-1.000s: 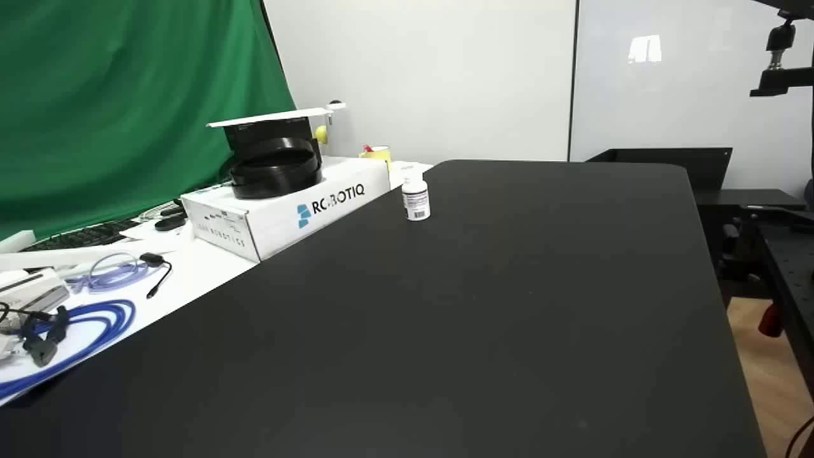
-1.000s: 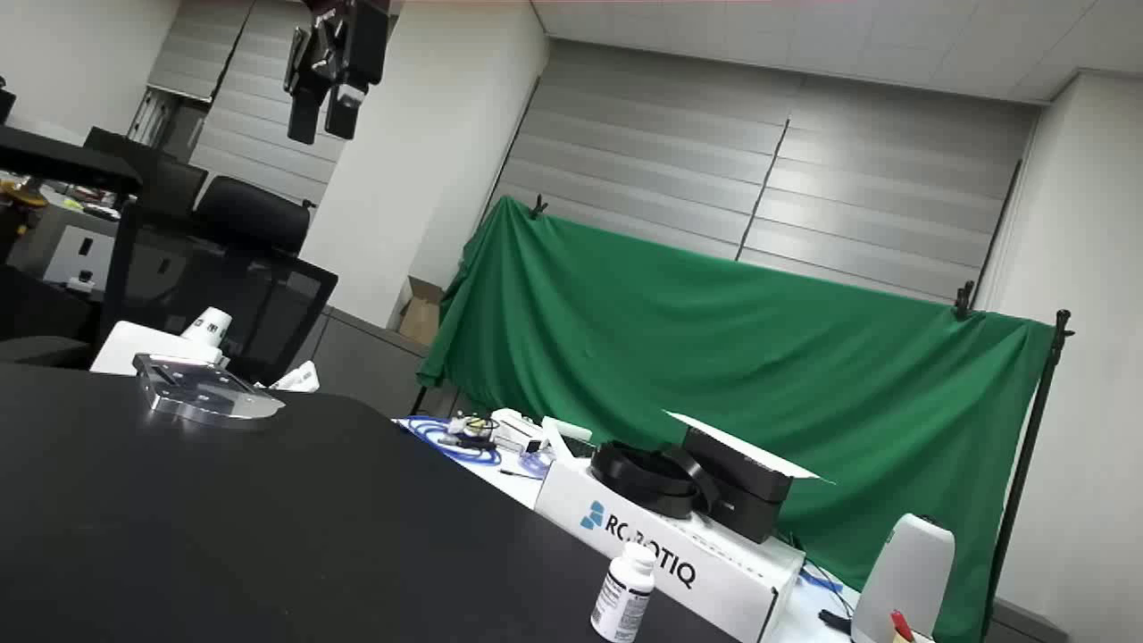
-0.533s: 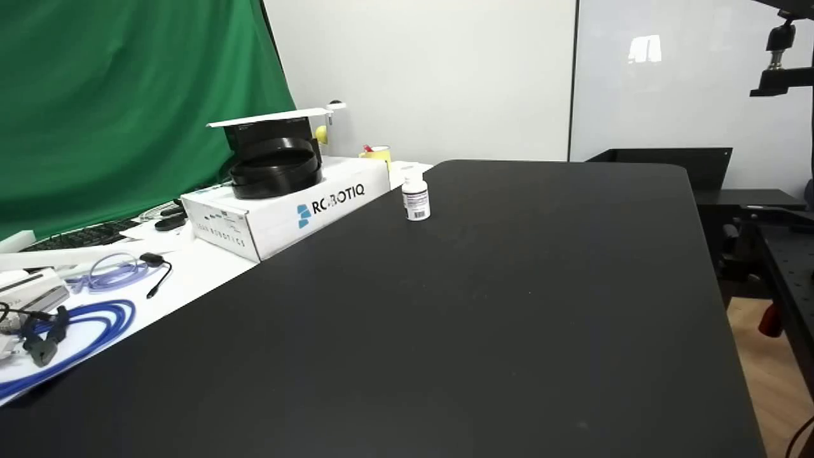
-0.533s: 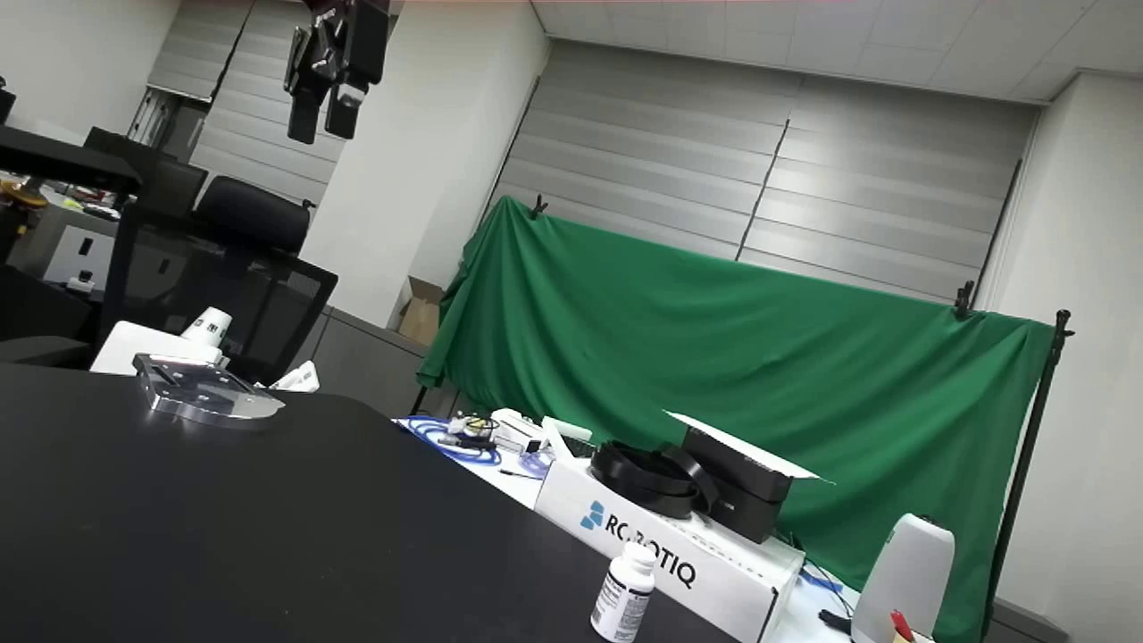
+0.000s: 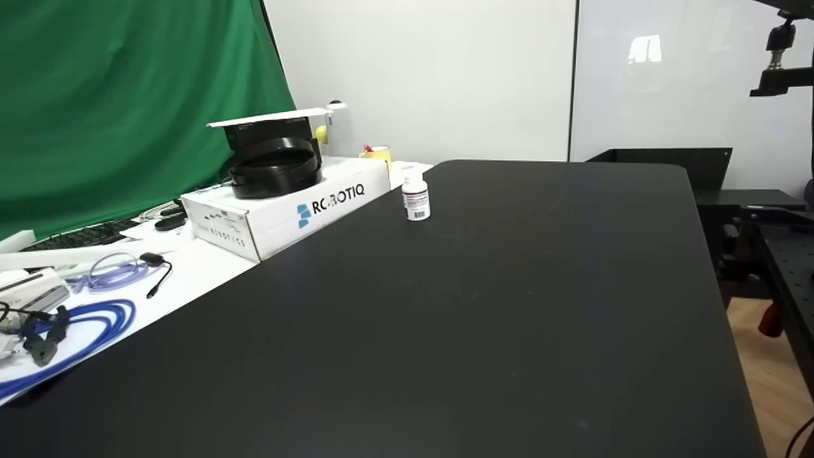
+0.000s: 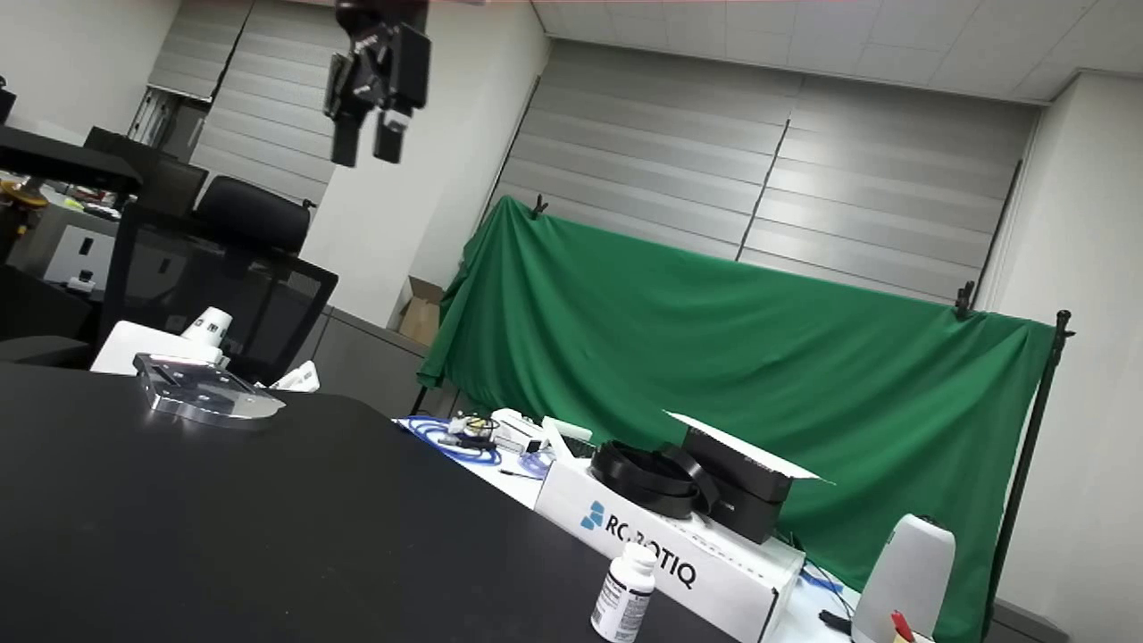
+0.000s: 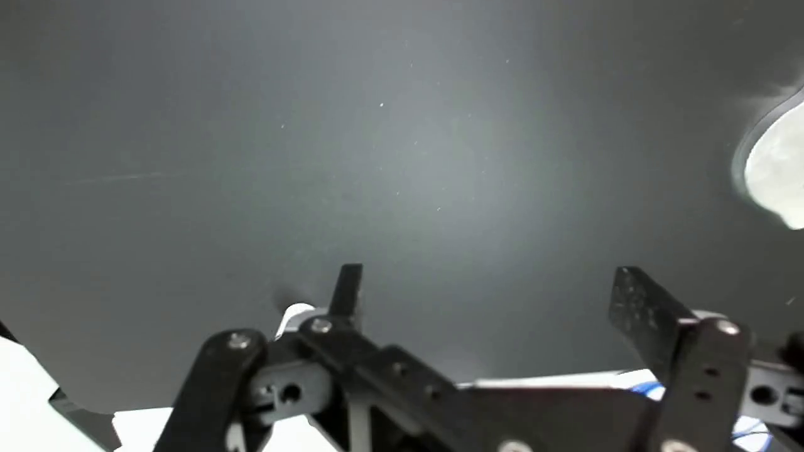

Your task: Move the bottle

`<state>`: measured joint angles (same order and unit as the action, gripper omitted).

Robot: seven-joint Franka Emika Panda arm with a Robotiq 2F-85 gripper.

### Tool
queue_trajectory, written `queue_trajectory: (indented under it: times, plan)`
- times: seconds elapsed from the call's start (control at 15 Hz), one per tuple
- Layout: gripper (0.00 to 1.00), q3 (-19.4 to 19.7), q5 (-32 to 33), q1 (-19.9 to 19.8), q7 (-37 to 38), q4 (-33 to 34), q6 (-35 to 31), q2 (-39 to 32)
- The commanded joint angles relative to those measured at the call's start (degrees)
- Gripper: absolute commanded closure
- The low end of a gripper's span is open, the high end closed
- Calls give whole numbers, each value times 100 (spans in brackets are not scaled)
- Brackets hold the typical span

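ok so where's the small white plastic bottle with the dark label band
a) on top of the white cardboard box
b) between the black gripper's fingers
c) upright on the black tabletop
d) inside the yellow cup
c, since in both exterior views the small white plastic bottle stands upright on the black tabletop, and in an exterior view the black gripper hangs apart from it with open jaws

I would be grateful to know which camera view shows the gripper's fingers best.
The wrist view, because both gripper fingers appear large there, wide apart. An exterior view shows the gripper fingers small and blurred; in the other exterior view they do not show.
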<state>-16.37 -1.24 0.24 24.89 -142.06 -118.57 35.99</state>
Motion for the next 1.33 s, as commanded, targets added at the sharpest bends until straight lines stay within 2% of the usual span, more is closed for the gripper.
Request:
queue_trajectory:
  times: [0.0,0.13,0.27,0.73,0.87,0.93,1.07,1.27]
  plan:
    - [0,555,420,-431,-385,470,-673,-1038]
    - [0,918,491,-577,-714,780,-1036,-1662]
    - [0,1236,439,-674,-976,1246,-1095,-2343]
    - [0,2019,151,-795,-954,3417,-526,-4483]
    - [0,2177,210,-784,-664,4048,-129,-4990]
    - [0,2157,202,-727,-966,3229,-604,-4429]
    - [0,2238,196,-739,-913,3693,-386,-4822]
    - [0,2247,193,-730,-871,3882,-302,-4972]
